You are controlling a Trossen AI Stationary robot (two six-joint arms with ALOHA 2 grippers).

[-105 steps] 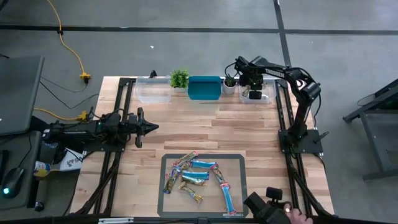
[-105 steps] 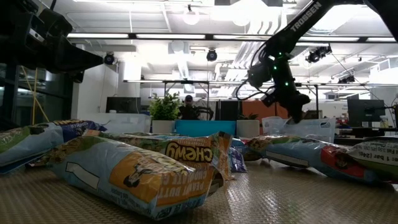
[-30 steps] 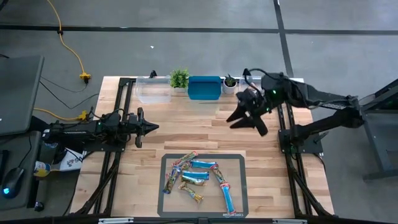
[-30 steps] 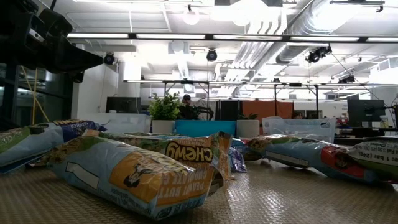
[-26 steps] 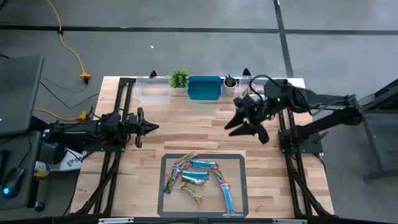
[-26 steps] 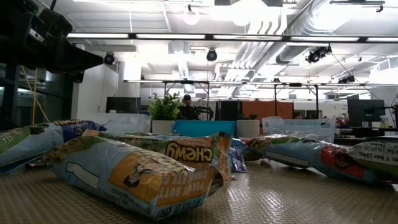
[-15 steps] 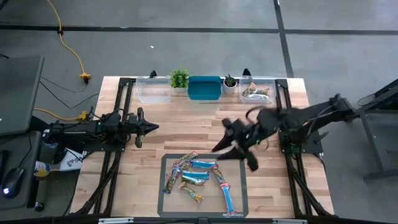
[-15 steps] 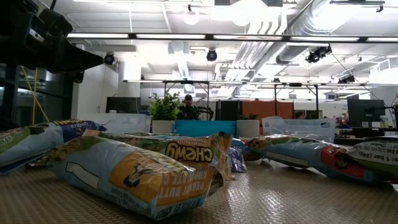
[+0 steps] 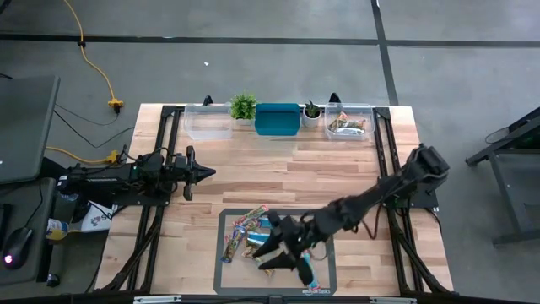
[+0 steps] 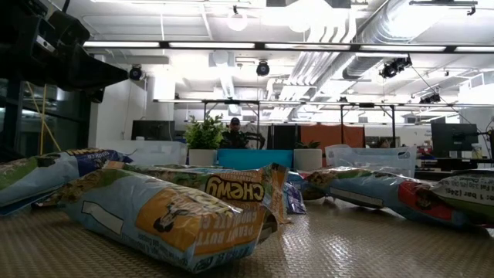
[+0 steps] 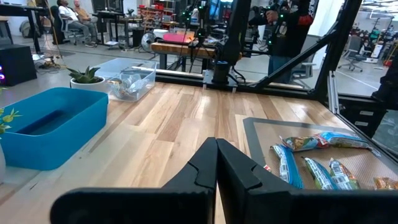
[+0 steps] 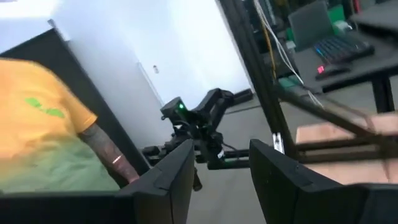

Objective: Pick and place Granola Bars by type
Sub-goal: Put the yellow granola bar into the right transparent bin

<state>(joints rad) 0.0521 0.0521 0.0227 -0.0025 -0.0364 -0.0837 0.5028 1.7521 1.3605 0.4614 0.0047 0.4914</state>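
Now our right gripper [image 9: 283, 251], jaws apart and empty, hangs over the granola bars [image 9: 268, 240]; next we choose one between them.

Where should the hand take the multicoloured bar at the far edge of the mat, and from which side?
Across its narrow middle, from straight above: the bar lies flat and slanted on the mat, so the fingers should probably close across its slim width.
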